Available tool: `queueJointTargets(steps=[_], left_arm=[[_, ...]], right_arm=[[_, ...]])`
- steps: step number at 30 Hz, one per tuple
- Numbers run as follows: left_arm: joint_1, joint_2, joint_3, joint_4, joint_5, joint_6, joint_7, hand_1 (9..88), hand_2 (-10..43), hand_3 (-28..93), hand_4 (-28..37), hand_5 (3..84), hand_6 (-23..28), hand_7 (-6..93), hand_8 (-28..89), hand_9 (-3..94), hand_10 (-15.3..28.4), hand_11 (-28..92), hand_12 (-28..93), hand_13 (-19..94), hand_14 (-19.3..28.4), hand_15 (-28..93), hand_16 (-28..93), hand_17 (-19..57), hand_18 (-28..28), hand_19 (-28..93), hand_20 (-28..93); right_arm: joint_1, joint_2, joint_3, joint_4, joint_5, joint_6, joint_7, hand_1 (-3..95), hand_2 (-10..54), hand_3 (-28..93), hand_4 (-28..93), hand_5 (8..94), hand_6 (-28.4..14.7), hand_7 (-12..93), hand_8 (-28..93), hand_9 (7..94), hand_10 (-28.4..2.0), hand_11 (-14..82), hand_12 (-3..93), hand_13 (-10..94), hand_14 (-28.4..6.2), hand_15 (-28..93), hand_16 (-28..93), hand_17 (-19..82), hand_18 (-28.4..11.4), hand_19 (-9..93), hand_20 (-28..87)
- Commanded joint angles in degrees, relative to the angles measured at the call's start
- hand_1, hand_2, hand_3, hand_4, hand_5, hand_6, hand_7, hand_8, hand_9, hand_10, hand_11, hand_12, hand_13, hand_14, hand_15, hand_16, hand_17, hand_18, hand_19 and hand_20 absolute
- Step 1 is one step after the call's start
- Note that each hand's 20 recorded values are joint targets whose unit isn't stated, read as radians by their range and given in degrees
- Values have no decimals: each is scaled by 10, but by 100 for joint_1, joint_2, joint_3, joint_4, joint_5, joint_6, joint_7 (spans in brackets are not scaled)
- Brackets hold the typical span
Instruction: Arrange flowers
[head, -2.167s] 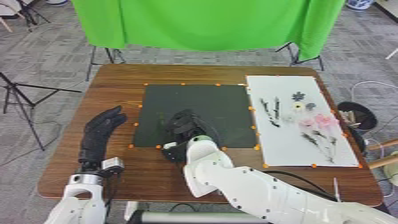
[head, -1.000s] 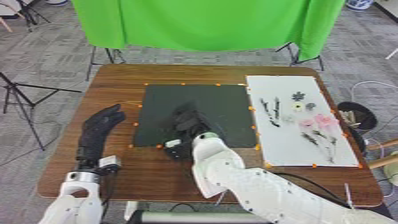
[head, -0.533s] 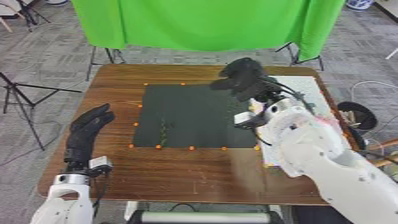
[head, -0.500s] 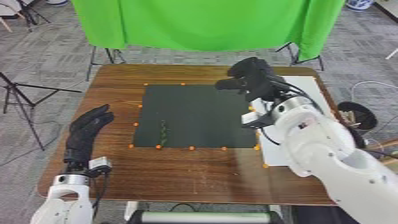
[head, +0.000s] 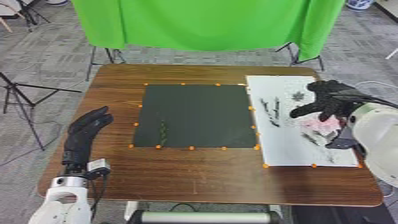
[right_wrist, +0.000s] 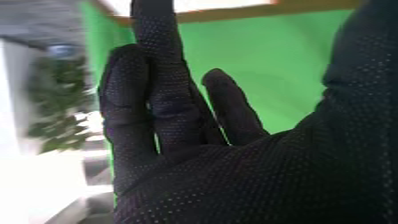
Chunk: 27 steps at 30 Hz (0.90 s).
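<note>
One leafy green sprig (head: 163, 134) lies on the dark mat (head: 195, 110); pink blossoms (head: 327, 126) and dark sprigs (head: 276, 107) wait on the white board (head: 282, 147) (early days, I'd say). The right hand (head: 334, 98), above the board, is spread wide; the left hand (head: 83, 132) looks relaxed.

There was one wooden table (head: 195, 175), one dark mat (head: 195, 110), one white sheet (head: 284, 145), one green cloth (head: 209, 25), one green sprig (head: 163, 134), several slim dark sprigs (head: 276, 107), one robot left hand (head: 86, 130) and one robot right hand (head: 330, 102).
</note>
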Motion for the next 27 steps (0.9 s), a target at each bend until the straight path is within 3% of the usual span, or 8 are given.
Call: queueJointTargets(steps=[1, 3, 7, 18, 27], left_arm=[[69, -32, -12, -27, 47, 37, -79, 255, -86, 723, -177, 467, 19, 200, -78, 449, 130, 230, 152, 373, 164, 189, 18, 57, 126, 121, 152], [91, -34, -7, -42, 37, 53, -76, 255, -85, 722, -177, 468, 20, 200, -78, 449, 129, 229, 151, 373, 164, 190, 18, 56, 126, 121, 152], [125, -52, -17, -53, 34, 59, -95, 257, -84, 722, -177, 468, 20, 199, -78, 449, 130, 230, 151, 372, 164, 190, 18, 56, 126, 121, 152], [128, -52, -8, -60, 27, 57, -132, 258, -79, 718, -177, 468, 21, 197, -78, 450, 130, 230, 150, 373, 163, 190, 17, 56, 126, 121, 152], [61, -44, 19, -31, 48, -17, -194, 257, -76, 717, -177, 468, 21, 196, -78, 449, 131, 229, 150, 372, 166, 193, 17, 56, 125, 121, 151]], right_arm=[[-715, -103, 19, 300, -631, 715, 657, 267, -95, 477, -242, 478, -138, 19, -69, 593, -236, 70, 92, 797, -117, 330, 306, 499, -171, 801, 434], [-837, -132, 98, 366, -700, 664, 727, 294, -95, 509, -245, 528, -132, 30, -71, 661, -216, 81, 97, 836, -95, 341, 308, 542, -146, 824, 419], [-888, -138, 47, 518, -714, 570, 894, 329, -95, 513, -261, 578, -116, 44, -71, 704, -205, 88, 103, 877, -76, 343, 309, 579, -122, 843, 393], [-937, -273, -47, 757, -541, 485, 1212, 349, -95, 532, -254, 633, -104, 64, -70, 765, -192, 99, 109, 918, -59, 342, 316, 620, -96, 860, 356], [-969, -432, -226, 878, -328, 903, 1349, 429, -95, 544, -230, 682, -88, 93, -76, 850, -168, 116, 130, 937, -42, 412, 286, 668, -75, 886, 320]])
